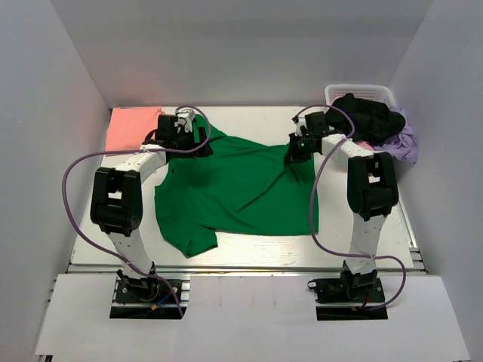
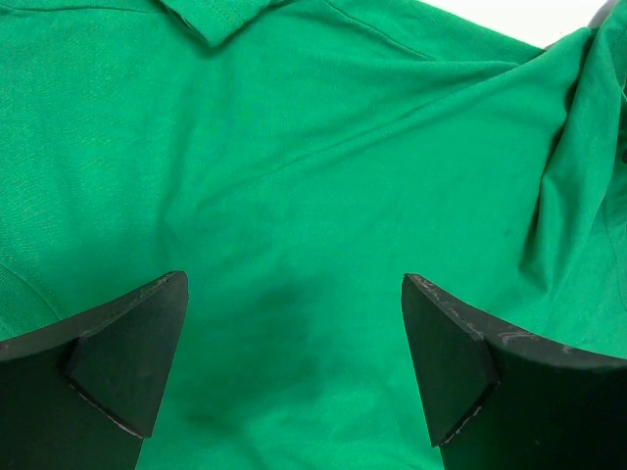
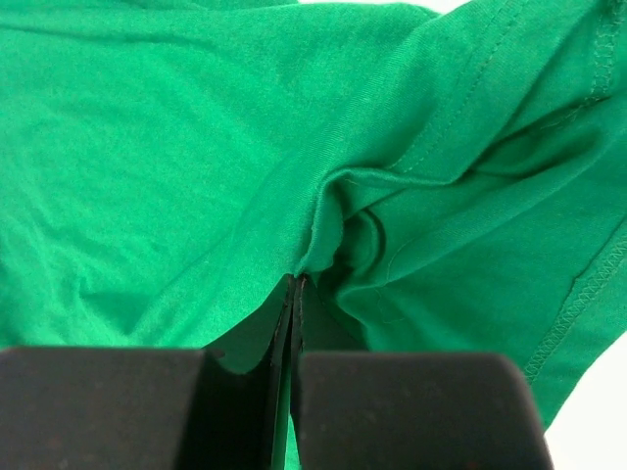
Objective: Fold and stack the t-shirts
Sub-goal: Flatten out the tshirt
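White walls (image 1: 226,53) enclose the table (image 1: 264,253); the green t-shirt (image 1: 241,188) lies spread under the right tool (image 3: 297,294), which is clenched on a ridge of its cloth. The left tool (image 2: 294,323) hangs released above it, near the collar (image 2: 211,20). It should probably pinch likewise before both lift evenly.

In the top view, the left gripper (image 1: 183,127) covers part of the green t-shirt (image 1: 241,188) at its upper left edge, and its fingers are too small to tell apart. The same gripper hides the right edge of the salmon-pink t-shirt (image 1: 128,128). At upper right, dark clothes (image 1: 366,117) hide most of the basket (image 1: 377,92). In the right wrist view, the pinched fold vanishes between the fingers of the right gripper (image 3: 297,294), which are blurred and cut off at the bottom.
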Controlling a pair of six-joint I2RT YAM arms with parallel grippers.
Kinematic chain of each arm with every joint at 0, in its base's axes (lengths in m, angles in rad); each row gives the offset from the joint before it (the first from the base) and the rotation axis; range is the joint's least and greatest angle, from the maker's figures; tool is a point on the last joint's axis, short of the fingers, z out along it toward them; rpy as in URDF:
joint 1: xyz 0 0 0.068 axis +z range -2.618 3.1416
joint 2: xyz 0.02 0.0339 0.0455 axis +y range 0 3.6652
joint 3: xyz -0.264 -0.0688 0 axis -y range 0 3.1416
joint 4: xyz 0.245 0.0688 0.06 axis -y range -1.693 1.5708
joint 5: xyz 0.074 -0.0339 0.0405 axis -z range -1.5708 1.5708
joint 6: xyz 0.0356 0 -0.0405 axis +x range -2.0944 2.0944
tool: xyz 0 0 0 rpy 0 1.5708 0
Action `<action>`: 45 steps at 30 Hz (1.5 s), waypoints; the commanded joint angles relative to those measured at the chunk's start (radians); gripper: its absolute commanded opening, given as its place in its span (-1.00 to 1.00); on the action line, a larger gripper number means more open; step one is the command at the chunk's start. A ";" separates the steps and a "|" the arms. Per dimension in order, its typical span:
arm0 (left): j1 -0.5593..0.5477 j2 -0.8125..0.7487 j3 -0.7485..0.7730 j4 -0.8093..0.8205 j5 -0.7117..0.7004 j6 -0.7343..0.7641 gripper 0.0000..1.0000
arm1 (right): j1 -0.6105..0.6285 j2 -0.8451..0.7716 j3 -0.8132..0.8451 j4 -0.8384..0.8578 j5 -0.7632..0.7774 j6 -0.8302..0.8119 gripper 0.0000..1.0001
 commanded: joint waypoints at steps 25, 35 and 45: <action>0.006 -0.076 -0.036 0.016 0.006 0.010 1.00 | -0.034 -0.222 0.049 -0.341 0.372 0.130 -1.00; 0.006 -0.105 -0.056 0.016 -0.005 0.019 1.00 | -0.077 -0.223 0.062 -0.361 0.435 0.118 -1.00; 0.006 -0.096 -0.085 0.026 -0.005 0.001 1.00 | -0.088 -0.075 0.094 -0.223 0.221 0.065 -1.00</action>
